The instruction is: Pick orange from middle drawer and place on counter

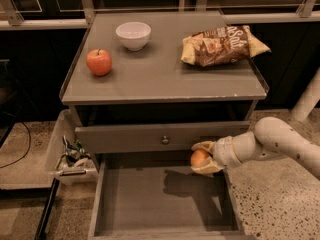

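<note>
Orange [199, 157] sits pinched in the hand [195, 158], one pale finger over its top and the other [206, 169] under it, so the fruit is trapped from two opposite sides and is unlikely to roll out. It hangs clear of the floor of the middle drawer [150, 196], which lies open below the hand with the hand's shadow falling on it. The fruit is up near the level of the closed drawer front [150, 138], just to the hand's left. Holding it that high makes sense: I judge the pick done and the carry up to the counter [165, 79] yet to come, and the counter's front edge overhangs above the hand, so the hand must come outward before it rises.

The arm [282, 140] reaches in from the right, running low and nearly level, wrist turned so the fingers point left toward the cabinet.

On the counter, well above the hand, stand an apple [99, 62] far to the upper left, a bowl [133, 35] beyond it, and a chip bag [222, 45] almost straight above. The bare stretch between apple and bag looks like the easiest place to set the fruit down.
</note>
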{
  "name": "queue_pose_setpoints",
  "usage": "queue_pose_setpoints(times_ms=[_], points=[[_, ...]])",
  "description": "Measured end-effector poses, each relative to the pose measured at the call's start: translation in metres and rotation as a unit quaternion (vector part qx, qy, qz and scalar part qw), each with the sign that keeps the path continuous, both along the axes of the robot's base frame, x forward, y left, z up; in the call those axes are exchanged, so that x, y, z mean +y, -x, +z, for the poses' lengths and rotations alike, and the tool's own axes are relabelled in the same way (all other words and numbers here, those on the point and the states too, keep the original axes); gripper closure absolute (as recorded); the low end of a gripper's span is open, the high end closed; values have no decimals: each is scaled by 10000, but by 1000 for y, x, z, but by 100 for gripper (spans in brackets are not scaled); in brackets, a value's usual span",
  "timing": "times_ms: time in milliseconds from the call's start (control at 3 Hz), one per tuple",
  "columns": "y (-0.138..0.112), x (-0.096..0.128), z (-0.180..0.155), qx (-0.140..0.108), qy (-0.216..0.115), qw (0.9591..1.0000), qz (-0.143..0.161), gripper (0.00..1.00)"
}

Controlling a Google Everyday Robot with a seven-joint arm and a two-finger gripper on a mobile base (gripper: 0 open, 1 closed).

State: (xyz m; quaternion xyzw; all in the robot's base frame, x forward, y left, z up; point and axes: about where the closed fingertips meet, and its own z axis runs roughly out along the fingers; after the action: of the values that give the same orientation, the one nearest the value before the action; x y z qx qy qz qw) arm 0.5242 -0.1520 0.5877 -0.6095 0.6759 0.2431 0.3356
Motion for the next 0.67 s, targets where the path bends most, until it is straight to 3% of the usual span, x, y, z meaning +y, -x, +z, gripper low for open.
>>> queue_pose_setpoints(times_ms=[333,667], points=[[9,-4,5,-74,40,9999,-61,100],[32,0,41,-523,125,9985,60,100]])
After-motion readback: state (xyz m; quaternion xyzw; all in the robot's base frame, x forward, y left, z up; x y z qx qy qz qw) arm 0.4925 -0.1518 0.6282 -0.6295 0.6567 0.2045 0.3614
